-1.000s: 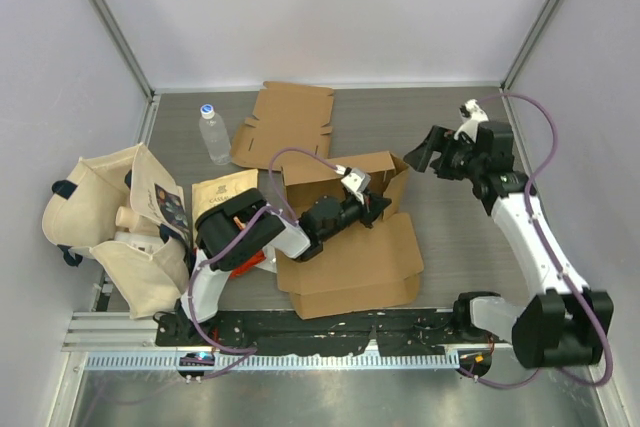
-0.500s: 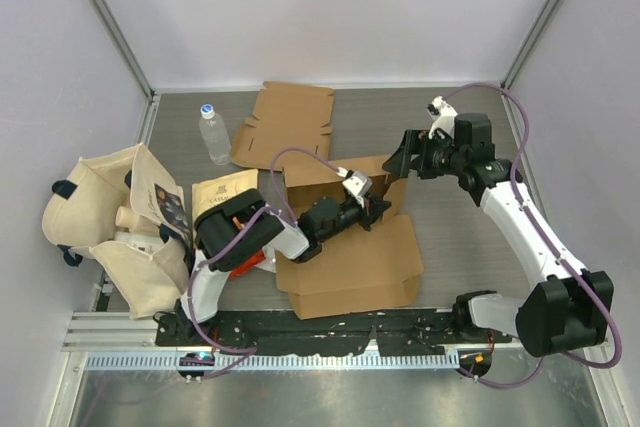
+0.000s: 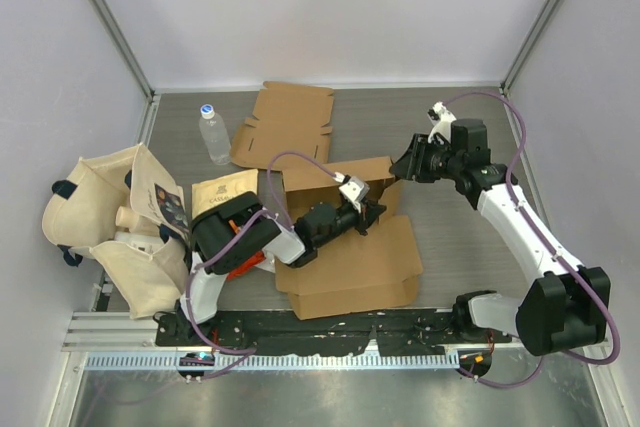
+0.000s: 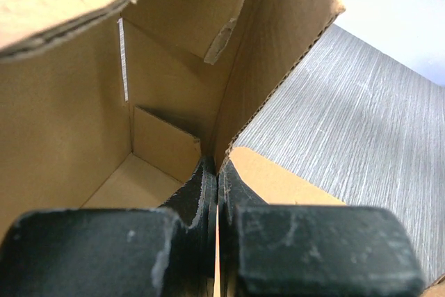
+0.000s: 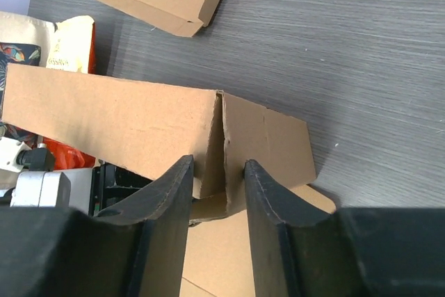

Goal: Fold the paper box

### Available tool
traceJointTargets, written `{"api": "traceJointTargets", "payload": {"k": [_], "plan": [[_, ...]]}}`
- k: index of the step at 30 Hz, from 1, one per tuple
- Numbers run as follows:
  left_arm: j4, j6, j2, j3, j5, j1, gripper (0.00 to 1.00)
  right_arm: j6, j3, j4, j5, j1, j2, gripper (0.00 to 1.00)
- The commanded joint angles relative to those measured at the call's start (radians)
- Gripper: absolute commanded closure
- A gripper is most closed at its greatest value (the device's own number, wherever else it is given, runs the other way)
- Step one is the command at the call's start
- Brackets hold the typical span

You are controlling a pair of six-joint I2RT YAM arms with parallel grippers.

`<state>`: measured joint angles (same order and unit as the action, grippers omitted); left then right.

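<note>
Right wrist view: right tool (image 5: 217,175) has come in from the right and half closed, its jaws now straddling the upright corner fold of the paper box (image 5: 125,119); whether they pinch it yet I cannot tell; left tool (image 4: 217,189) stays clamped on a box wall; the box stands mid-counter (image 5: 361,46), half raised; tucking that corner flap looks ready to begin.

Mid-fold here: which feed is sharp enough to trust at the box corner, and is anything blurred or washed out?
Right wrist: the corner of the box and the grain of the table are crisp; only the right gripper, dark and close, is soft. Left wrist: the left gripper is blurred at the lens, the box interior fairly sharp, the top-right background washed out. Top external: even light, soft shadows, no glare on the box.
</note>
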<state>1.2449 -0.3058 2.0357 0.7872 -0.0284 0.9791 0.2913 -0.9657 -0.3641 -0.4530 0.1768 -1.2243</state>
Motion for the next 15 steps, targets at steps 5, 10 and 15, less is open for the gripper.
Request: {"api": "traceJointTargets", "payload": {"k": [5, 10, 15], "plan": [[-0.036, 0.066, -0.074, -0.035, 0.230, 0.053, 1.00, 0.025, 0.079, 0.037, 0.053, 0.013, 0.045, 0.79], [-0.177, 0.056, -0.091, 0.012, 0.520, 0.067, 1.00, 0.043, 0.093, 0.074, 0.019, 0.013, 0.043, 0.82], [-0.173, 0.118, -0.086, 0.034, 0.489, 0.067, 1.00, 0.032, 0.140, 0.157, 0.014, 0.012, 0.098, 0.55]]}}
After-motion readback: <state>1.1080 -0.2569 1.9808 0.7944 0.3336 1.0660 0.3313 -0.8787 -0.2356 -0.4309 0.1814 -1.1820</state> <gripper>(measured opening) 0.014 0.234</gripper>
